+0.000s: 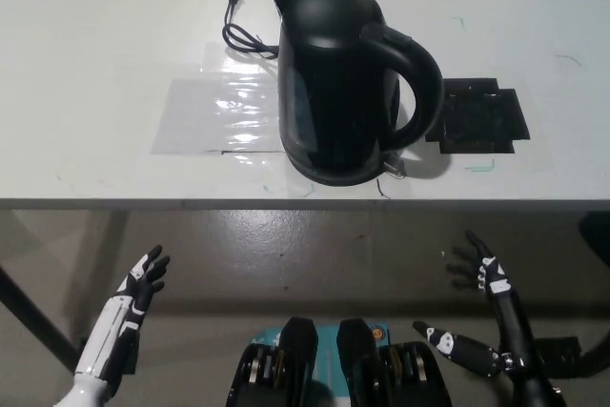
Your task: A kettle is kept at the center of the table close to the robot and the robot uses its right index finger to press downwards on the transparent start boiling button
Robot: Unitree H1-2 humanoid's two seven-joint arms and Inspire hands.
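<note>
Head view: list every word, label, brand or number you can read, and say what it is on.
None can be read.
Kettle: plain black, no brand or label visible.
Black patch on the table: no print visible.
Faint coloured pen marks on the table: scribbles, not text.

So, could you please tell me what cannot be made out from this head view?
- Start button: the kettle is black on black; a small pale tab at the handle's foot may be it, too small to tell.
- Cord: its run behind the kettle body is hidden.
- Left hand and right hand: both open below the table edge; arms cut off by the bottom edge.
</note>
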